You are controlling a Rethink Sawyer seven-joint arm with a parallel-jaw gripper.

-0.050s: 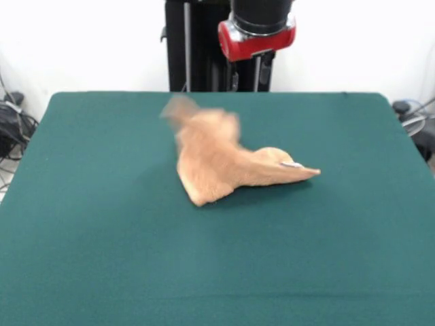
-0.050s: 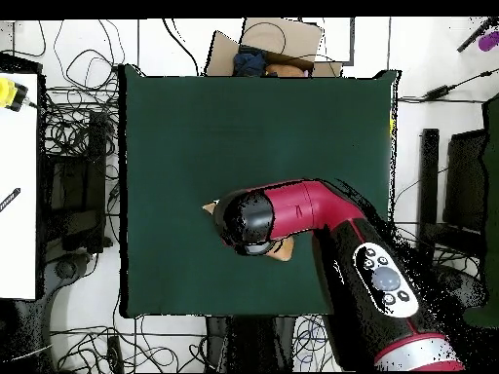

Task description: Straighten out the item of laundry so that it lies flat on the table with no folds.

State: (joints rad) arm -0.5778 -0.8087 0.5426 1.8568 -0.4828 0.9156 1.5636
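The item of laundry, a light orange-tan towel, lies crumpled near the middle of the green table. Its far left corner stands up and looks blurred. A pointed corner with a small white tag reaches to the right. The red and black gripper shows at the top edge of the front view; its fingers are hard to make out below it. In the overhead view the arm covers the towel, leaving small tan bits showing at its edges. The gripper is hidden under the arm there.
Cables lie on the floor around the table. A cardboard box sits beyond the table's far edge in the overhead view. A white surface stands at the left.
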